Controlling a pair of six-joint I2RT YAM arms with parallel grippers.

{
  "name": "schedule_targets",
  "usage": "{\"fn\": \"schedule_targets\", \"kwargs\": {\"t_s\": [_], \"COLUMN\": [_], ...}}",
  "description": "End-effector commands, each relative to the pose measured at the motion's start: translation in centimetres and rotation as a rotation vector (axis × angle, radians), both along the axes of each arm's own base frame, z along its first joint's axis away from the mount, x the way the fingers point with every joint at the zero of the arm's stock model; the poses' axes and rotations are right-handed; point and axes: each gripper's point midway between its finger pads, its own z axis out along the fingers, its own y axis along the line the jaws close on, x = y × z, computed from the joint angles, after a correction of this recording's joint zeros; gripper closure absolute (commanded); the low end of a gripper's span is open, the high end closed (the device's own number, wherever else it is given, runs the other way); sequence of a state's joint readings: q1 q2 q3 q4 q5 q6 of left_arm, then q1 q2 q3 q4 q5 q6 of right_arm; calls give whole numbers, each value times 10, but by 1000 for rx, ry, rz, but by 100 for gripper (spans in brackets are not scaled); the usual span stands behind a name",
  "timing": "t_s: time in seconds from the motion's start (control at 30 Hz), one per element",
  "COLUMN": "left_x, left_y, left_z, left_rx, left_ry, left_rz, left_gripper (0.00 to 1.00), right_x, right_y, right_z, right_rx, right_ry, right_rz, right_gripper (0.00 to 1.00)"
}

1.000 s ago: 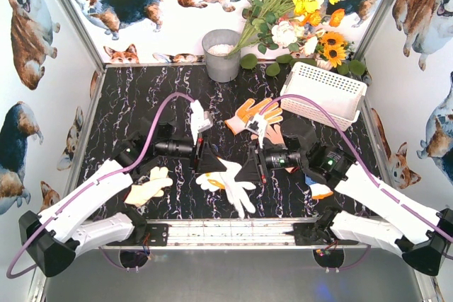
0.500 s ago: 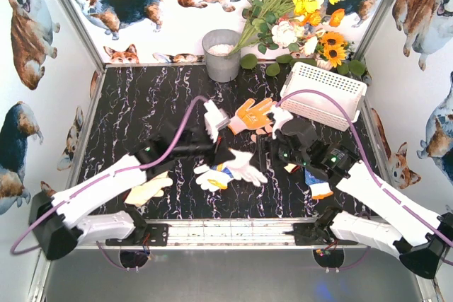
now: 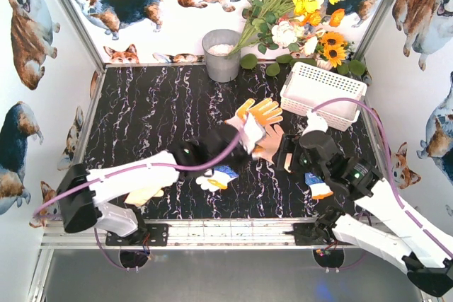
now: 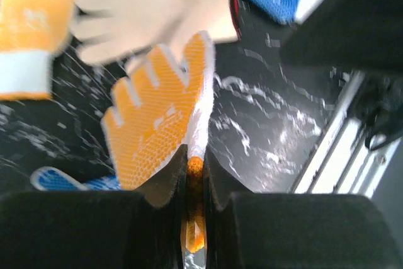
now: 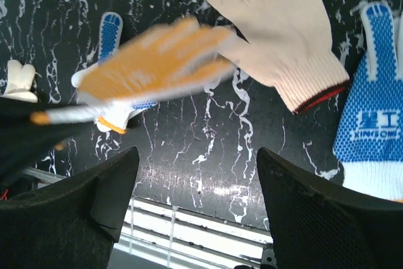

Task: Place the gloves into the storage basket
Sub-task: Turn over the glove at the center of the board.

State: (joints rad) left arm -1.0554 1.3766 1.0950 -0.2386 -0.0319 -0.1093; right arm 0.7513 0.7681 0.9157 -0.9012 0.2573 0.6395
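Gripping one orange glove by a thin edge, the left gripper holds it mid-table, apart from the basket; the right gripper gapes empty. The slim pinch risks slippage in transit.

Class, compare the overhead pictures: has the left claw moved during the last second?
Yes. The left claw, shut on an orange-dotted glove, has swung rightward, closer to the storage basket.

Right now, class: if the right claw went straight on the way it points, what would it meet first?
Most likely the bare black marble tabletop, seen between the open fingers of the right claw. The orange-dotted glove and cream knit glove lie farther along; depth is unclear, so the orange one might come first.
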Motion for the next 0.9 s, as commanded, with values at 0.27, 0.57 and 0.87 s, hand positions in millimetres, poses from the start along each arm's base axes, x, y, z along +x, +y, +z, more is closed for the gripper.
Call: {"fn": "schedule_targets", "kwargs": {"t_s": [0.27,0.57,0.87], "left_x": [-92,-112,-46], "left_y": [-18,-26,-14], "left_z": [-96,-68,-90], "left_rx": [69,-92,-48], "left_ry": [324,337,302], "left_rz": [-142,-266,64], "left_gripper": [94,32,60], "right_x": [-1,-9,-5], "right_y": [17,38,47], "right_z": [-51,-97,-130], "right_rx": [55,119,118], "right_ry": [194,338,374], "right_rz": [-116,-144,-141], "right_gripper": [24,30,53]}}
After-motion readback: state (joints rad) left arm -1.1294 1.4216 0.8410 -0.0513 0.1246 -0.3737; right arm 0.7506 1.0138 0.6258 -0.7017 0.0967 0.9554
